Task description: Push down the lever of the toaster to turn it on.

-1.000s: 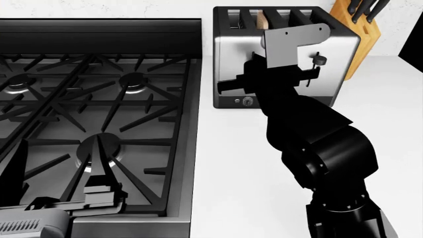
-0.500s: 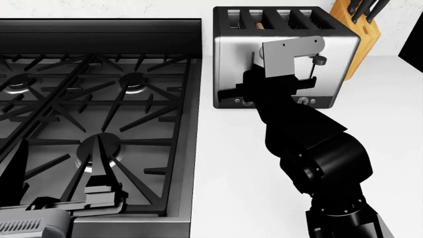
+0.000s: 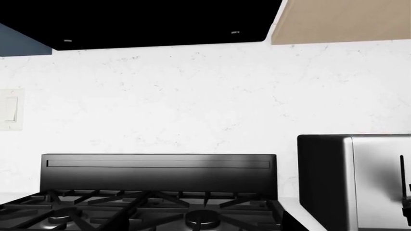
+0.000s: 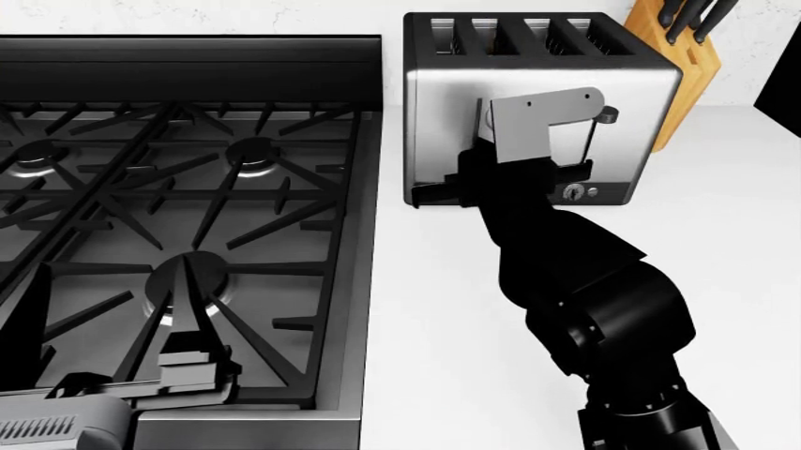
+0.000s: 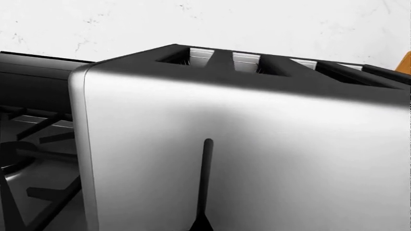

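Two arms show in the head view, and only one is near the job. At 8 o'clock, the left claw (image 4: 188, 366) hangs low over the stove (image 4: 188, 169), well apart from the toaster; its jaws stand wide open. Its wrist camera catches only the toaster's near corner and the tips of both fingers.

At 1 o'clock, the toaster (image 4: 538, 94) stands on the white table (image 4: 426, 309), just beside the stove, with the knife block (image 4: 682, 66) touching or nearly touching its far side. The right claw (image 4: 466, 183) is against the steel front, low down near the black base band, so this arm is plainly nearer. A grey bracket covers its jaws, so I cannot tell their width.

The lever (image 5: 203, 222) runs in a thin upright track (image 5: 207, 178), so any push goes straight down that line. The right wrist view shows the dark tab at the track's foot, which the head view hides behind the arm. The head view alone shows the second lever (image 4: 607, 114) high up, toward 3 o'clock of the claw. The press looks about finished.
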### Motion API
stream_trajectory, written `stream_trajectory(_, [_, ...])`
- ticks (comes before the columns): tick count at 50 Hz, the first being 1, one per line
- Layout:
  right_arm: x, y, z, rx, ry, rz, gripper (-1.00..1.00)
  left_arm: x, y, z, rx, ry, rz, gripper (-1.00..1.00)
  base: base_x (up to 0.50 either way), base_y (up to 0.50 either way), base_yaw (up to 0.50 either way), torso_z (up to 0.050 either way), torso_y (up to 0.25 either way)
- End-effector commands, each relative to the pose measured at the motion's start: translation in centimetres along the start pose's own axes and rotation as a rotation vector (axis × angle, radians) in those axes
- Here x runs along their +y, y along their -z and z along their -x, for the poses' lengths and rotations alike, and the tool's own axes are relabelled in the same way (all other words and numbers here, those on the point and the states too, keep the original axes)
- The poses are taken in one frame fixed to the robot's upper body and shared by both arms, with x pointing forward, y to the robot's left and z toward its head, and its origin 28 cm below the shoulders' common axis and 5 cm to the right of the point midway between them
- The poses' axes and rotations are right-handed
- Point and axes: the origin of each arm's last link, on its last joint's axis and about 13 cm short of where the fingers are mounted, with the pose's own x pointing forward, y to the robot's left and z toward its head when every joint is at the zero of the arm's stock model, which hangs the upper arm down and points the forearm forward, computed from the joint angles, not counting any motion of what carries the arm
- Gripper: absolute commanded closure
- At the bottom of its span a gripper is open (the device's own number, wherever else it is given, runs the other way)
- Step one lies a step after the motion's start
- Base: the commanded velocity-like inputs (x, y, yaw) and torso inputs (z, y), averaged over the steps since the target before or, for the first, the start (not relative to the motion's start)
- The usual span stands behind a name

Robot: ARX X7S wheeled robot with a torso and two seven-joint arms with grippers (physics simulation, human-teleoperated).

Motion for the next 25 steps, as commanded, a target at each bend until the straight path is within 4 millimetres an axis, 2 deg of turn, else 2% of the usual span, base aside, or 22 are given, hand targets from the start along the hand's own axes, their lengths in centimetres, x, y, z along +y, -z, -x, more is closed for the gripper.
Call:
stream_trajectory(1, [-0.04,1.00,-0.10,0.047,0.003,0.011,1.00,0.04,-0.02,-0.03,-0.001,-0.001,0.000,-1.00,0.00,0.00,0.00,0.000,0.000])
stream_trajectory(25, [-0.08,1.77,-0.26,0.085,0.003,0.016,1.00,0.06,-0.12,-0.07,-0.004,-0.002,-0.001,-1.00,0.00,0.00,0.00,-0.001,0.000])
